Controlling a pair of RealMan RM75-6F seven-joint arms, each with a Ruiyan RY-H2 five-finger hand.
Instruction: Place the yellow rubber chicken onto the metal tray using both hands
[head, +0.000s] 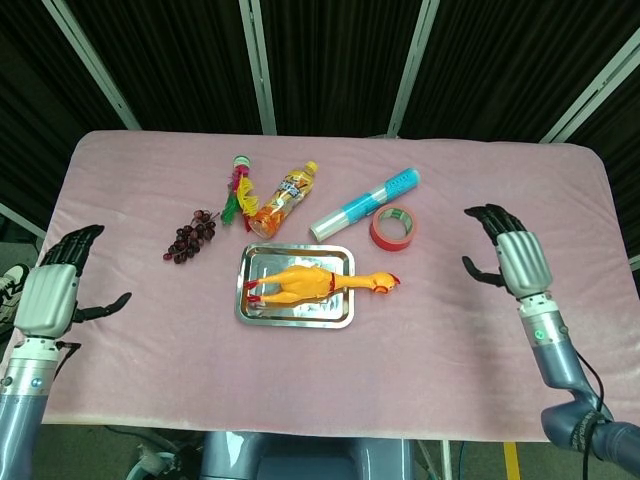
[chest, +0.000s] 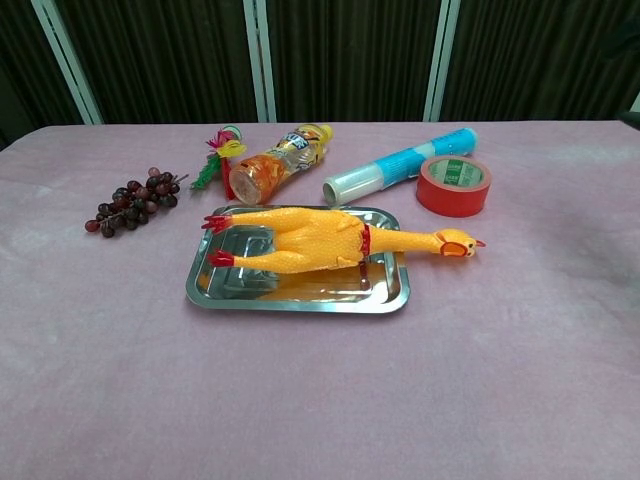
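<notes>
The yellow rubber chicken (head: 305, 284) (chest: 310, 240) lies lengthwise in the metal tray (head: 262, 313) (chest: 300, 298), red feet to the left, its neck and head hanging over the tray's right rim. My left hand (head: 55, 285) is far out at the table's left edge, fingers spread, holding nothing. Over the right side of the table my right hand (head: 508, 258) is raised with fingers apart, also empty and well away from the chicken. Only my right hand's dark fingertips show in the chest view, at its right edge.
Behind the tray lie a bunch of dark grapes (head: 189, 236) (chest: 132, 199), a feathered toy (head: 238, 190), an orange drink bottle (head: 283, 198) (chest: 275, 160), a blue-and-white tube (head: 364, 203) (chest: 400, 166) and a red tape roll (head: 394, 228) (chest: 453, 185). A pink cloth (head: 450, 340) covers the table.
</notes>
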